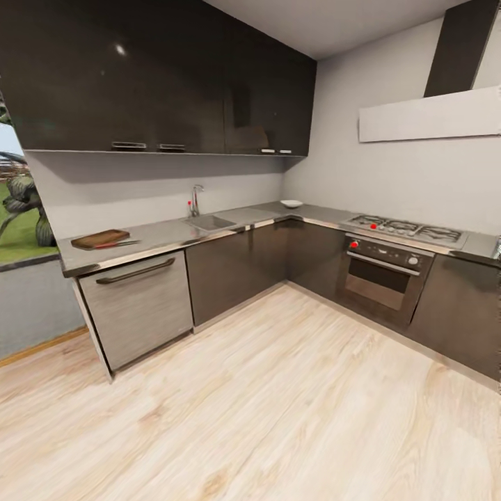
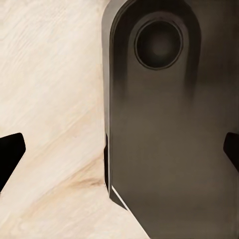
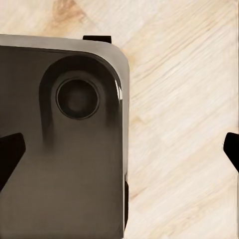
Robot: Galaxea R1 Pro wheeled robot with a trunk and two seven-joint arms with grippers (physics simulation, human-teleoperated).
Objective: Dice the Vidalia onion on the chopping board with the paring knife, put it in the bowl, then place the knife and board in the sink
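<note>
Across the room in the head view, the sink (image 1: 210, 223) is set into the grey countertop (image 1: 160, 235), with a chrome tap (image 1: 196, 200) behind it. The Vidalia onion is hidden from here. The brown chopping board (image 1: 99, 239) lies at the counter's left end, and the paring knife (image 1: 120, 244) rests along its front edge. A white bowl (image 1: 291, 204) stands in the far corner. My left gripper (image 2: 119, 152) hangs open over the wooden floor and my own dark base. My right gripper (image 3: 119, 149) is open too, with nothing between its fingers.
Light wooden floor (image 1: 278, 390) stretches between me and the L-shaped cabinets. A gas hob (image 1: 407, 227) and oven (image 1: 383, 275) stand on the right run, a dishwasher front (image 1: 139, 306) under the board. Dark wall cupboards (image 1: 160, 76) hang above the counter.
</note>
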